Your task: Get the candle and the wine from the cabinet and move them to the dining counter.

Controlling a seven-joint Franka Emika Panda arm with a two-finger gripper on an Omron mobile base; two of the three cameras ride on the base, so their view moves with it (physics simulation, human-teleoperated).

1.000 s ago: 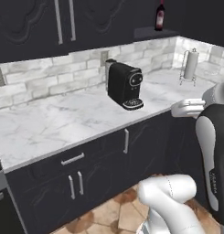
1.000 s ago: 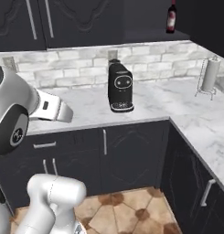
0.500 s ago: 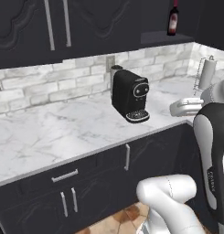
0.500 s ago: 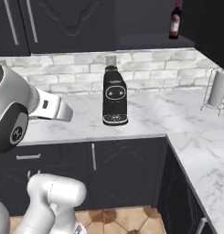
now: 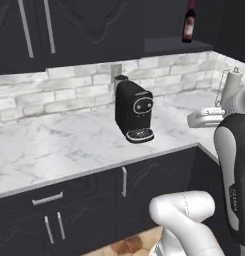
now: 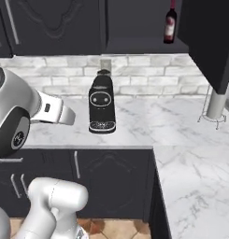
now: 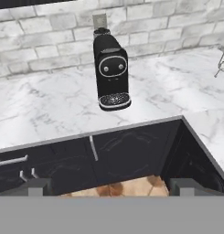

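Wine (image 5: 189,24) neck cut off by top edge at 1 o'clock; cabinet (image 5: 69,30) doors cropped above; towel holder (image 7: 223,61) clipped at 3 o'clock.

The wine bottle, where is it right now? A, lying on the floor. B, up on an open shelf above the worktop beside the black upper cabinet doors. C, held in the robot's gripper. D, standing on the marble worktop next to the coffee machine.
B: the wine stands upright on the dark shelf high above the worktop, well above the coffee machine.
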